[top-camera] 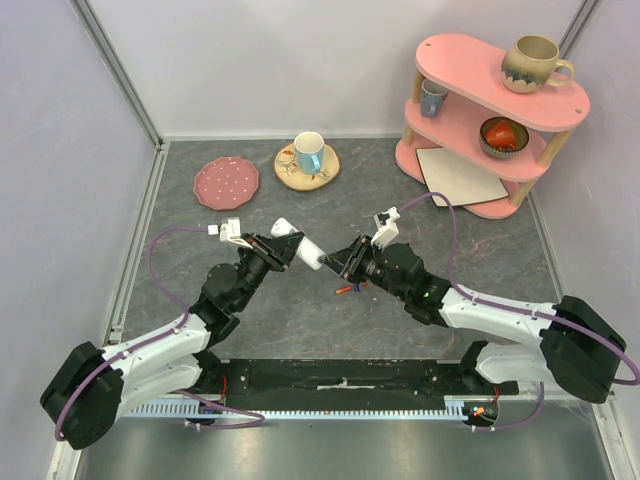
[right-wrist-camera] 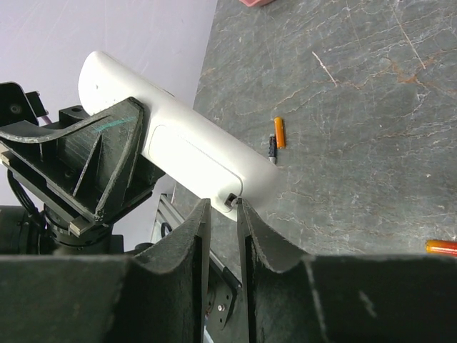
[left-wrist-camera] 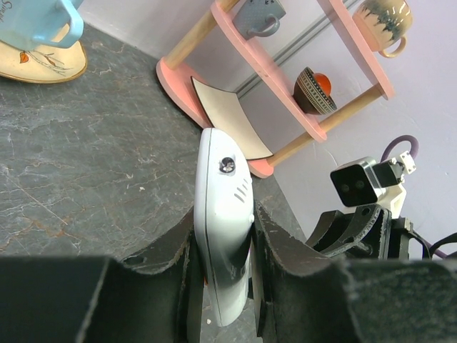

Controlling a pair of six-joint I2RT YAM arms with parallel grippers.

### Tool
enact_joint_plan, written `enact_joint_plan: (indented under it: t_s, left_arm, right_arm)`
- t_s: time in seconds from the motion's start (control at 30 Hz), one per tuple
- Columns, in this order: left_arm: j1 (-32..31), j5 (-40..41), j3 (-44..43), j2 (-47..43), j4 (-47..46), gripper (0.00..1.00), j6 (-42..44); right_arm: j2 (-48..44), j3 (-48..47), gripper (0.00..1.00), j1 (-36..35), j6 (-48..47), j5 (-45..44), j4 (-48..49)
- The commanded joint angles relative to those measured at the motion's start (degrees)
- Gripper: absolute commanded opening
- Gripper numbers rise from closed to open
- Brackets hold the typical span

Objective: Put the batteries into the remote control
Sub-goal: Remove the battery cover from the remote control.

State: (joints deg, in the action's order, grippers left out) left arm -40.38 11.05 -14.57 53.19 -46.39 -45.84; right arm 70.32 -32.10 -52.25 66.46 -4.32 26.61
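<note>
Left gripper [left-wrist-camera: 223, 251] clamps the remote [left-wrist-camera: 223, 189] above the table [top-camera: 480, 250]. Right gripper [right-wrist-camera: 223, 214], jaws narrowly apart at its end; grip unclear. Orange battery [top-camera: 347, 288] at its 6 o'clock.

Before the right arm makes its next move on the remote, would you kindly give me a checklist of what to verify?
1. The remote control clamped in the left hand: ok, both fingers press its sides.
2. The battery cover off: not ok, the panel looks in place.
3. The right hand at the cover's end: ok, its fingertips flank the notch, narrowly apart.
4. The right hand free to pick: ok, no battery held.
5. Batteries near: ok, an orange battery lies on the table, another beside.
6. Polarity marks: cannot tell.
</note>
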Motion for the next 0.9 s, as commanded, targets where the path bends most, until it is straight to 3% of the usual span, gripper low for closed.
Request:
enact_joint_plan:
  t_s: [0.0,0.23,0.37,0.43,0.87]
  left_arm:
    - [-0.5,1.5,0.1,-0.9,-4.1,0.02,0.8]
    - [-0.6,1.6,0.2,-0.5,-4.6,0.02,0.7]
    - [-0.7,1.6,0.3,-0.5,-4.7,0.02,0.6]
    - [-0.7,1.6,0.4,-0.5,-4.7,0.02,0.6]
    - [-1.1,2.0,0.8,0.2,-4.8,0.02,0.8]
  right_arm:
    - [0.8,-2.6,0.28,0.3,0.8,-0.5,3.6]
    - [2.0,-3.0,0.32,0.3,1.3,1.0,4.5]
    - [2.4,-3.2,0.48,0.3,1.7,1.2,4.2]
    - [2.6,-3.3,0.51,0.3,1.7,1.2,4.2]
    - [3.1,-3.9,0.38,0.4,1.3,2.6,5.9]
